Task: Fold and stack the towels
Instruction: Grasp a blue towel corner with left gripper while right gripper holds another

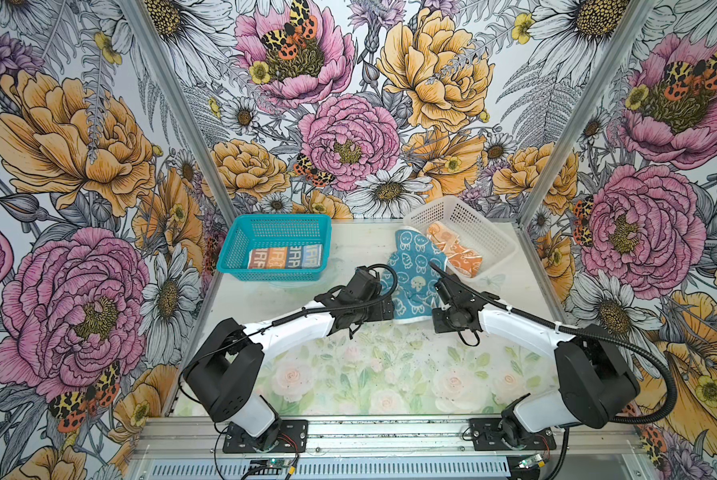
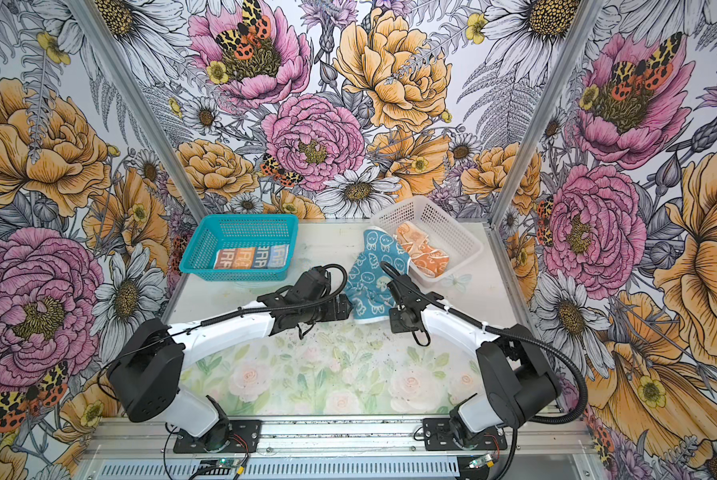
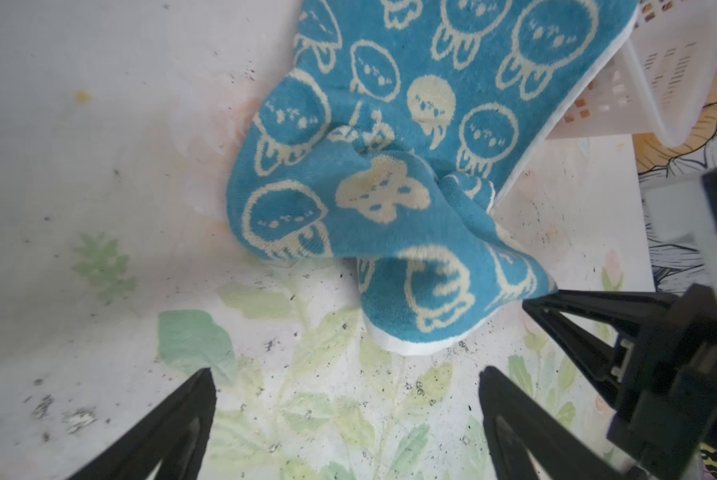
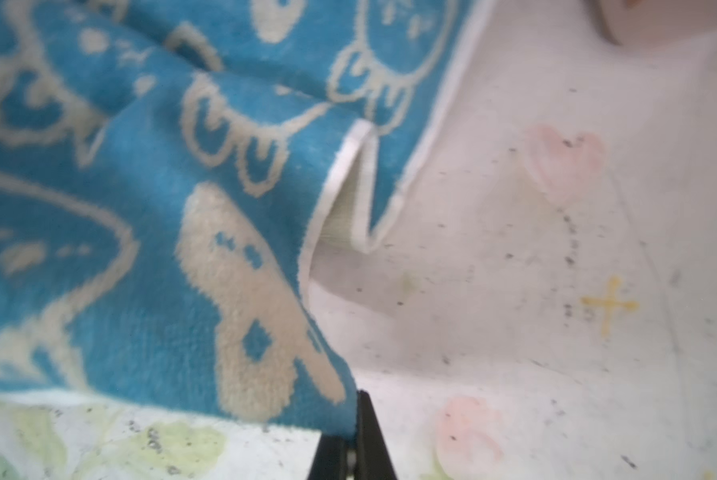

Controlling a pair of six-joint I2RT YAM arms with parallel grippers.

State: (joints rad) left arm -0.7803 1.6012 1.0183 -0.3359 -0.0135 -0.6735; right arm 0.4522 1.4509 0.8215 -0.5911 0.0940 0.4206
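The teal towel (image 1: 415, 278) (image 2: 371, 274) with cream bunnies drapes from the white basket's rim down onto the table, rumpled. My right gripper (image 4: 354, 415) (image 1: 433, 318) is shut on its near right edge; the left wrist view shows that gripper (image 3: 531, 302) pinching the cloth. My left gripper (image 3: 346, 374) (image 1: 390, 311) hovers open just short of the towel's white-hemmed near corner (image 3: 406, 347), with nothing between its fingers. The peach-orange towel (image 1: 456, 253) (image 2: 425, 253) lies crumpled in the white basket. The lettered towel (image 1: 284, 257) (image 2: 250, 257) lies folded in the teal basket.
The teal basket (image 1: 279, 218) stands at the back left of the table and the white basket (image 1: 498, 245), tilted, at the back right. Flowered walls close in the table on three sides. The arms' bases sit at the front rail (image 1: 390, 432).
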